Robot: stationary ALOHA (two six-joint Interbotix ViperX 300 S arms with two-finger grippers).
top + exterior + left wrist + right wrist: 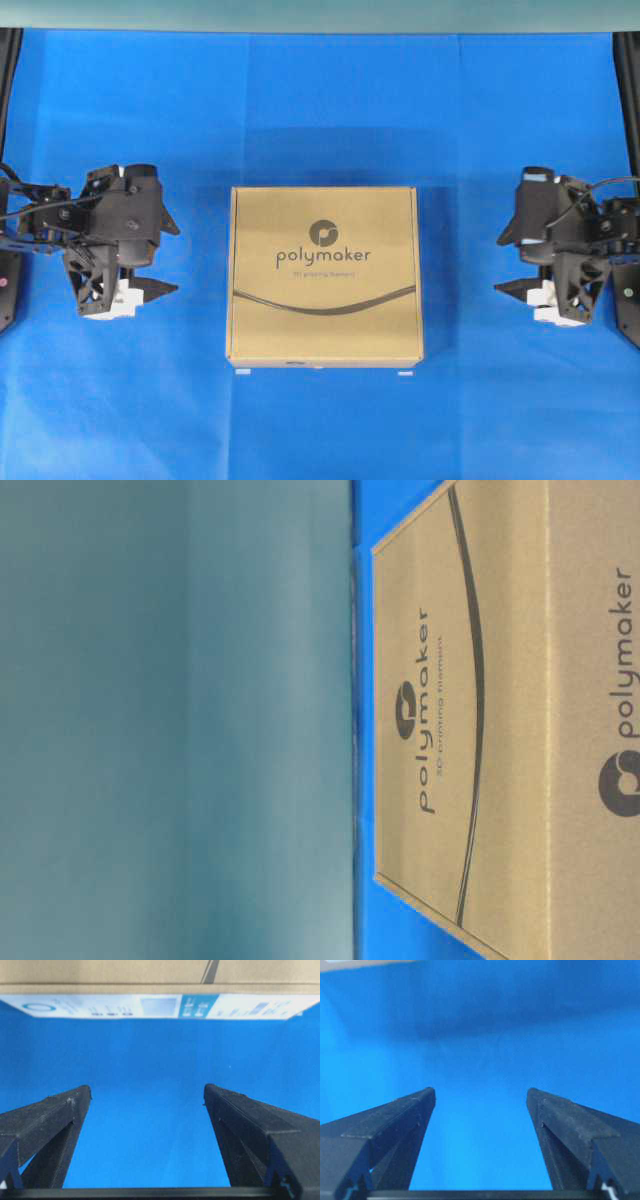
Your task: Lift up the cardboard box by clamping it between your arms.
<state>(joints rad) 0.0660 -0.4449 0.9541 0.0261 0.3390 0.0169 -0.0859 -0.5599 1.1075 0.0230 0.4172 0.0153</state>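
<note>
Blue cloth covers the tabletop (320,110) from edge to edge on my overhead feed, with a pale grey-green wall along the far side. I see the cardboard box (325,275) lying flat at the middle of the cloth, its printed face up: a dark round logo, the word "polymaker" and a curved line beneath. Two small white tabs show at its near edge.

My left gripper (160,258) sits to the left of the box and my right gripper (512,262) to the right, each well apart from the cardboard and pointing toward it. Neither touches the box.

On the left wrist feed I see the two black fingers (55,1120) spread wide with only blue cloth between them; the box's side, carrying a white and blue label, runs across the top of that view, ahead of the fingertips. On the right wrist feed the fingers (395,1120) are likewise spread wide over bare cloth, and only a thin tan strip of the box shows at the upper left corner.

The table-level feed comes to me turned on its side: the box (500,730) fills the right half, the grey-green wall fills the left.
</note>
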